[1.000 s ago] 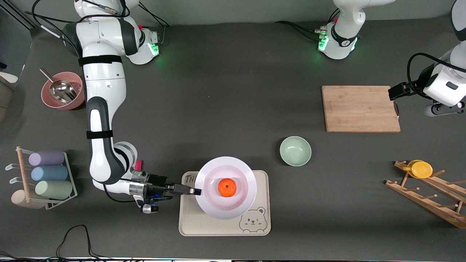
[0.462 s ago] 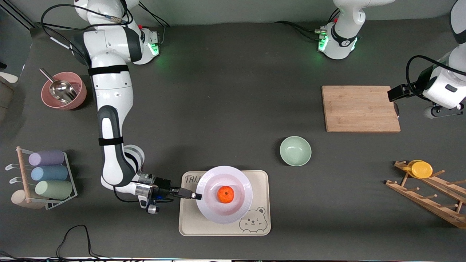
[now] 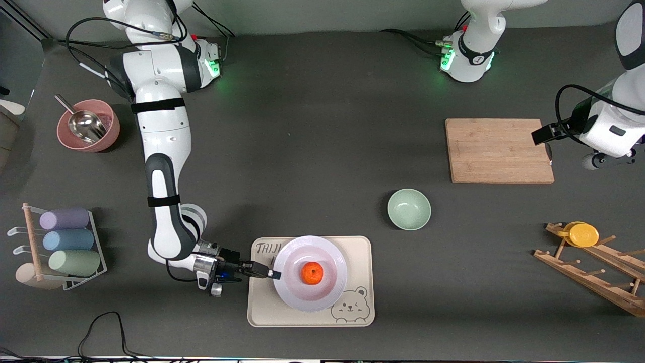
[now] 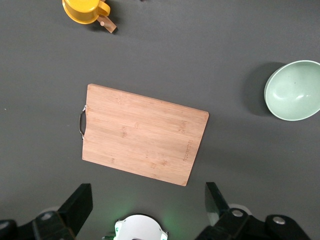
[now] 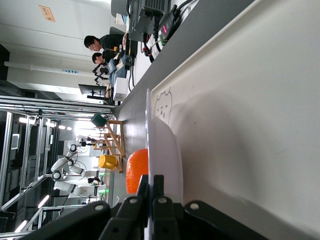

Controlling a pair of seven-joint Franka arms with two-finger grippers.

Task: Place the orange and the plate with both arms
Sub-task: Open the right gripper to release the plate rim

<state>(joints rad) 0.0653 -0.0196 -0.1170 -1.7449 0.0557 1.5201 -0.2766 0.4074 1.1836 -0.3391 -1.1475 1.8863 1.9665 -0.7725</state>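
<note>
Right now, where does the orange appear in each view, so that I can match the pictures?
Front view: the orange lies on the plate, on the bear tray.
Left wrist view: not in it.
Right wrist view: orange above the plate rim.
Shared landmark: the yellow mug.

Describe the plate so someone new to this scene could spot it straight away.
Find the beige bear tray at the table edge nearest the front camera. The plate is over it, pinched at its rim by the right gripper. It is round, white and shallow, wider than the green bowl, with an orange in it.
</note>
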